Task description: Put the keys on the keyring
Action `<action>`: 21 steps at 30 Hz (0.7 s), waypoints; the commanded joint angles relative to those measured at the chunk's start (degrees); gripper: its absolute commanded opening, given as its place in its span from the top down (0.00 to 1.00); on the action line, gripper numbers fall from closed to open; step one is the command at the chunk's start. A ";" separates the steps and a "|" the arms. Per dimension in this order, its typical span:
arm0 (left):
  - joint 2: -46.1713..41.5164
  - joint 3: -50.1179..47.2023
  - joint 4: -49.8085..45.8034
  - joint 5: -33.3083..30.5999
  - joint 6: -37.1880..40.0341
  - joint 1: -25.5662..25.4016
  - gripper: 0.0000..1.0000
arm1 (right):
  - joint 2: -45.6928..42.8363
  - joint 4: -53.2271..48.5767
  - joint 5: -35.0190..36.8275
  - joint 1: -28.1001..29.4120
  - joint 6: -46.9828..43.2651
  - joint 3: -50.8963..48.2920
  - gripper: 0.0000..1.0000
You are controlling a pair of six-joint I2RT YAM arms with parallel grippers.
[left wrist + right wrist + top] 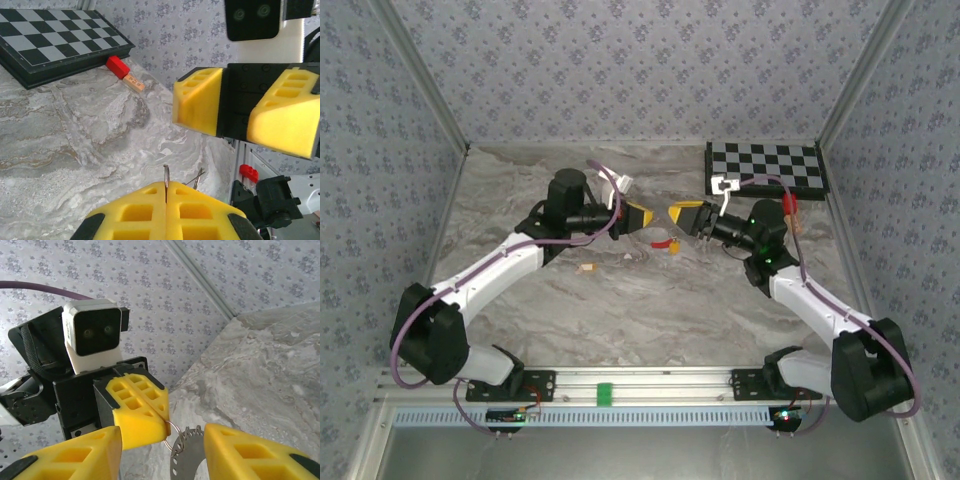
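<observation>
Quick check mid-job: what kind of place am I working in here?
Probably a staged robot test booth: wallpapered panels box in a marble-look table, and a metal mounting rail runs along its near edge.

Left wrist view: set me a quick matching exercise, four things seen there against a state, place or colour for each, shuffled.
Things:
1. left fingers
2. right fingers
3. red block
4. chessboard

States, places, colours:
A. open, set apart
B. lying beside the chessboard's edge
C. shut on the ring
D. black and white squares

Pairs: 1-C, 2-A, 3-B, 4-D
</observation>
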 commanded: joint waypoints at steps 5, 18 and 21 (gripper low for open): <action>-3.37 -0.06 1.82 3.35 0.28 -0.29 1.00 | 8.70 11.48 -7.93 -1.55 8.58 3.39 0.64; -4.48 0.81 0.55 2.92 2.23 -0.30 1.00 | 18.83 38.90 -12.65 -1.28 27.33 3.80 0.64; -4.41 1.05 0.48 2.84 2.36 -0.30 1.00 | 18.65 38.94 -13.44 -0.31 26.80 3.79 0.64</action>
